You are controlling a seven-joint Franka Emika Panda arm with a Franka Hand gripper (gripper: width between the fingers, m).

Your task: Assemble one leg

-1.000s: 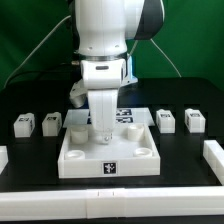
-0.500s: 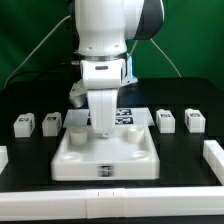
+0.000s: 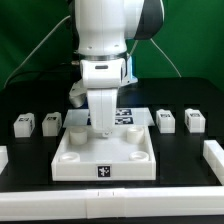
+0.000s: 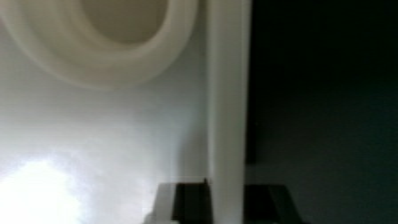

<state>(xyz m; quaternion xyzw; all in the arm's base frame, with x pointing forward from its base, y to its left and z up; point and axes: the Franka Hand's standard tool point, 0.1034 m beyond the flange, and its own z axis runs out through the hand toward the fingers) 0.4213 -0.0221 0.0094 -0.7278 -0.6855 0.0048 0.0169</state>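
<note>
The gripper point(image 4: 222, 203) is low over the back edge of the tabletop point(image 3: 105, 150). In the wrist view the tabletop's thin wall runs straight between the two dark fingers point(image 4: 185, 203). They look nearly closed, pinching that wall with no gap showing.

So my read is that this is the step of positioning the tabletop, and no leg is in hand yet. All four legs lie loose on the black table point(image 3: 30, 155). The far left leg point(image 3: 22, 125) and near left leg point(image 3: 50, 124) are on the exterior view's left. The near right leg point(image 3: 166, 120) and far right leg point(image 3: 194, 120) are on its right, all well apart from the gripper.

The next move calls for letting go, lifting clear, then squaring up over one leg and carrying it to a corner socket point(image 4: 116, 30).
</note>
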